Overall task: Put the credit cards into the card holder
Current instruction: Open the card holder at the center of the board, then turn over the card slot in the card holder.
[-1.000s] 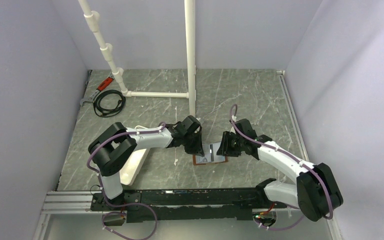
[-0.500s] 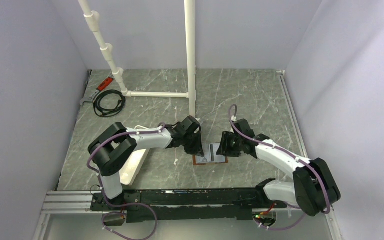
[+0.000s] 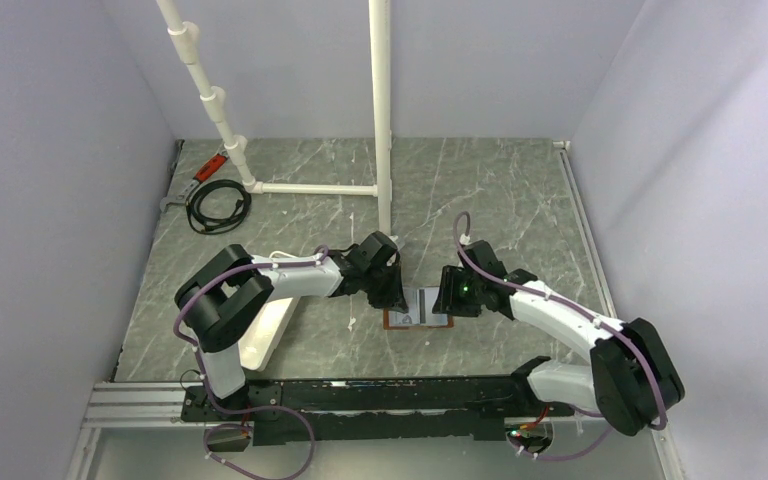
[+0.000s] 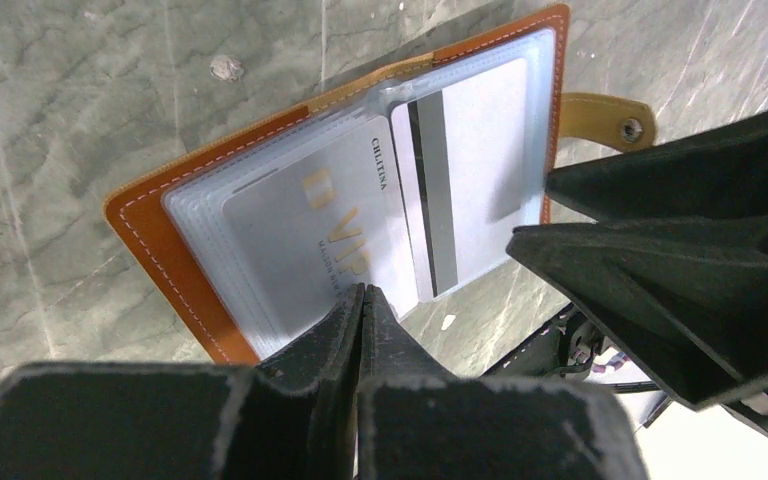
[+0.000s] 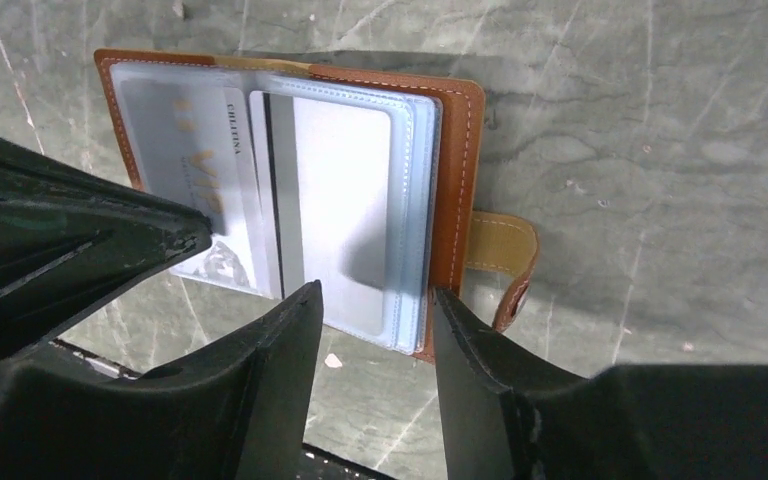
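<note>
The card holder (image 3: 422,312) lies open and flat on the grey marbled table (image 3: 500,190), close to the near edge and between the two grippers. Its brown stitched border (image 4: 150,240) frames a stack of clear plastic sleeves. A silver card with gold "VIP" lettering (image 4: 310,230) sits in the left-hand sleeve. A second pale card with a dark magnetic stripe (image 4: 470,170) sits in the right-hand sleeve, just beside the first. A tan strap with a snap (image 5: 505,260) sticks out from the holder's right side. The left gripper (image 4: 362,300) has its fingers pressed together, the tips resting at the near edge of the sleeve over the VIP card; whether they pinch the plastic cannot be told. The right gripper (image 5: 375,295) hangs over the near edge of the right-hand page with its fingers parted and nothing clamped between them. A white tray (image 3: 270,335) lies under the left arm, well apart from the holder. At the far left corner are a coiled black cable (image 3: 215,207) and a red-handled tool (image 3: 210,165).
</note>
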You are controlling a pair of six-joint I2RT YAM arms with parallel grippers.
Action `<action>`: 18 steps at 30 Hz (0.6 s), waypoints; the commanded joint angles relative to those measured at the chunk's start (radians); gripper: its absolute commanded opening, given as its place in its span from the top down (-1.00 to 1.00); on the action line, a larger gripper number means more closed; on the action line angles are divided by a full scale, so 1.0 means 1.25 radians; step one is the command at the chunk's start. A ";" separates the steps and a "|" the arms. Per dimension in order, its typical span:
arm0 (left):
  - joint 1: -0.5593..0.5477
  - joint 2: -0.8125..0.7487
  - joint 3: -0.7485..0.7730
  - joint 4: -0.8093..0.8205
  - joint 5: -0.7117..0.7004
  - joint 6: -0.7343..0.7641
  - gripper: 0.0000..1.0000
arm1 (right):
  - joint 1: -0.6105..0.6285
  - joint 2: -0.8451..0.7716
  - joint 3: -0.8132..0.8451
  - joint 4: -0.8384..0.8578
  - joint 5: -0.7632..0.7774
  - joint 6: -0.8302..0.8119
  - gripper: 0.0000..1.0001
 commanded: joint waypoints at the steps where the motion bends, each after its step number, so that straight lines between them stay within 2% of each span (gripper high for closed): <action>1: 0.001 -0.021 -0.013 0.006 -0.005 -0.007 0.86 | 0.027 -0.063 0.076 -0.092 0.105 -0.014 0.05; 5: 0.000 -0.019 -0.014 0.009 -0.004 -0.010 0.87 | 0.029 -0.094 0.064 -0.061 0.024 -0.006 0.02; 8: 0.001 -0.017 -0.011 0.008 -0.002 -0.009 0.87 | 0.029 -0.075 0.045 -0.020 -0.018 0.006 0.11; 18: 0.001 -0.023 -0.012 0.007 -0.006 -0.009 0.87 | 0.029 -0.023 0.004 0.022 0.003 0.005 0.14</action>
